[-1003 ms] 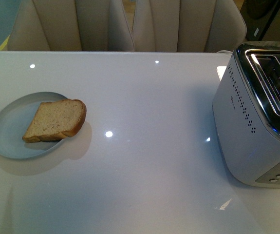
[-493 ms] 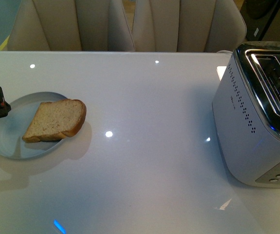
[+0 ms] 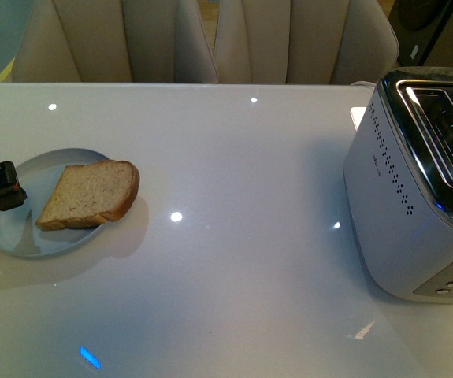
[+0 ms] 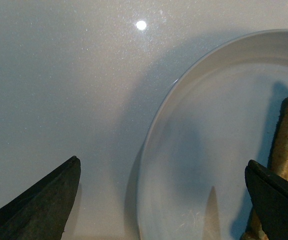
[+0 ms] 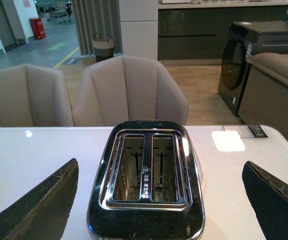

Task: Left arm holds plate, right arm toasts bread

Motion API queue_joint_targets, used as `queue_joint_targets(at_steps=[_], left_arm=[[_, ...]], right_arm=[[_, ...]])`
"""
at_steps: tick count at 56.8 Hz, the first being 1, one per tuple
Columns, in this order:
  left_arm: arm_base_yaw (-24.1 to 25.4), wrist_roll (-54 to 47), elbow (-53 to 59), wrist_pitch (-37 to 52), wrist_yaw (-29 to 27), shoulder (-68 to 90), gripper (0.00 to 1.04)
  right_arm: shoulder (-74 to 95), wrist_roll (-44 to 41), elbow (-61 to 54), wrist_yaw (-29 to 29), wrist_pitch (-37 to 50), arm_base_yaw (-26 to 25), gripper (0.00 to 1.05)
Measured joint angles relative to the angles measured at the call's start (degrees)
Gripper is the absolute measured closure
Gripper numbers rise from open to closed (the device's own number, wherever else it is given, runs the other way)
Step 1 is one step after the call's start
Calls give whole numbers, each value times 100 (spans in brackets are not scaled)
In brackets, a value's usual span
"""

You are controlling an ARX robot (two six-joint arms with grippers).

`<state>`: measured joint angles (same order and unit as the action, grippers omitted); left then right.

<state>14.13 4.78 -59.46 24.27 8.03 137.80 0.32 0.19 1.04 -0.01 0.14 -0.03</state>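
Bread [image 3: 90, 194] speckled, brown-crusted, on round glossy plate [image 3: 13, 230]; left fingers [image 4: 38, 210] wide astride rim; right fingers [image 5: 38, 210] wide.

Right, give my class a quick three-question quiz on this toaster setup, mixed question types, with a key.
1. True or false: the toaster has a slice in its slots.
2. At the plate, the left claw is: A open, straddling the rim; B shut on the rim; C out of view.
3. What lies on the plate?
Key: 1 false; 2 A; 3 the bread.
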Motion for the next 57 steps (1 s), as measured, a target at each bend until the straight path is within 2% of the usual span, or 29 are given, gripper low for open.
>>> queue_joint_targets(at_steps=[10,23,28,33,38,57], left_arm=[[-63,-35,-48,-28,-35,140,7],[-76,111,-70,-74,-57,195,56],[-79,201,-70,-118,-48,195,69],[-72,433,-70,-227,9,170,90],[-39,662,-66,-299,127,98,100],[90,1327,339,-319,433,-197,101]], right_arm=[[0,-2,0,2,-2,0,9],[0,0,0,0,-2,0,9],[0,-2,0,2,-2,0,9],[0,0,0,2,-2,0,9],[0,-2,0,2,-2,0,9],[0,0,0,2,-2,0,9]])
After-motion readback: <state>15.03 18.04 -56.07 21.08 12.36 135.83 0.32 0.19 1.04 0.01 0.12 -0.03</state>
